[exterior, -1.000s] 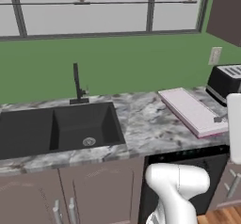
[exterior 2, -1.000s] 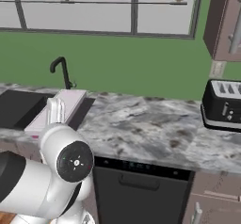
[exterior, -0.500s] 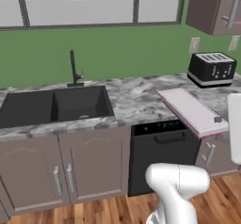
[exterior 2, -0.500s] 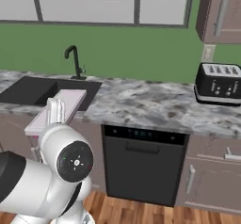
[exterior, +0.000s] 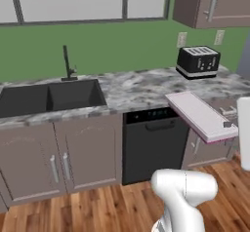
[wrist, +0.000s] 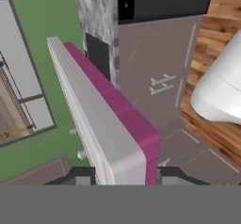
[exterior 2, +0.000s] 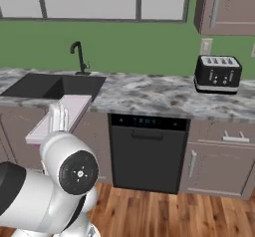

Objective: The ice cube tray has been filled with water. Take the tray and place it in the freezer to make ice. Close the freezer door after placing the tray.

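Observation:
The ice cube tray (exterior: 199,114) is a flat pale pinkish slab with a magenta lower edge. It hangs level in the air in front of the counter, off the worktop. In the right base view the tray (exterior 2: 66,112) juts out past my white arm at the left. My gripper (wrist: 124,176) is shut on the tray's (wrist: 106,119) near end, with one dark fingertip (wrist: 81,175) on each side of it. The freezer and the freezer door are out of view.
A black toaster (exterior: 197,61) stands on the marble counter (exterior: 139,87) at the right, below an upper cabinet (exterior: 210,4). A dark sink (exterior: 49,97) with a black faucet (exterior: 67,63) is at the left. A black dishwasher (exterior: 154,143) sits under the counter, with wood floor (exterior: 97,211) before it.
The whole picture has shifted: the base has backed away from the counter, so cabinet fronts and floor now show. The tray stays in my grip, now clear of the worktop.

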Robot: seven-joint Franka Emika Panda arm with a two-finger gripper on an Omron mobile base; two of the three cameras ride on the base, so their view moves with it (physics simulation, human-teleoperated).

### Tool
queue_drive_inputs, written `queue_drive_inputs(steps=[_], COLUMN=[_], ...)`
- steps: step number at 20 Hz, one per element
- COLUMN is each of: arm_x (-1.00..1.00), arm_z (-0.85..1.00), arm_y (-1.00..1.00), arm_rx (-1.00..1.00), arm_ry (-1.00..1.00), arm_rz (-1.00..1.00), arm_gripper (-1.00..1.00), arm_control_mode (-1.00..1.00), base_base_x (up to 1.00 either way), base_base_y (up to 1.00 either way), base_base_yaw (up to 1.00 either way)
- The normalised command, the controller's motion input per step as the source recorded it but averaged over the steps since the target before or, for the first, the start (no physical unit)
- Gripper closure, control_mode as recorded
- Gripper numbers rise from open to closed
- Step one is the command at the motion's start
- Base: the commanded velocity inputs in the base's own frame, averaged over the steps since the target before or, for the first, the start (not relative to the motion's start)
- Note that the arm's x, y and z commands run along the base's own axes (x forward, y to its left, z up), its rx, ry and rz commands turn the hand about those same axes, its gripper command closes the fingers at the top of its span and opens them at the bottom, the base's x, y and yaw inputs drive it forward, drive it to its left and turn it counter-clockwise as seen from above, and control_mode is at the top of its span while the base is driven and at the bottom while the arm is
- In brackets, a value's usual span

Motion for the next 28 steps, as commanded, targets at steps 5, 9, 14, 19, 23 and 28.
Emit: queue_drive_inputs(steps=[5,9,14,19,23,28], arm_x=[0.00,0.00,0.00,0.00,0.00,0.00], arm_z=[0.00,0.00,0.00,0.00,0.00,0.00], arm_y=[0.00,0.00,0.00,0.00,0.00,0.00], arm_rx=[0.00,0.00,0.00,0.00,0.00,0.00], arm_ry=[0.00,0.00,0.00,0.00,0.00,0.00], arm_rz=[0.00,0.00,0.00,0.00,0.00,0.00], arm_gripper=[1.00,1.00,1.00,1.00,1.00,1.00], arm_control_mode=[1.00,1.00,1.00,1.00,1.00,1.00], base_base_x=[0.00,0.00,0.00,0.00,0.00,0.00], base_base_y=[0.00,0.00,0.00,0.00,0.00,0.00], base_base_yaw=[0.17,0.30,0.43,0.49,0.51,0.53])
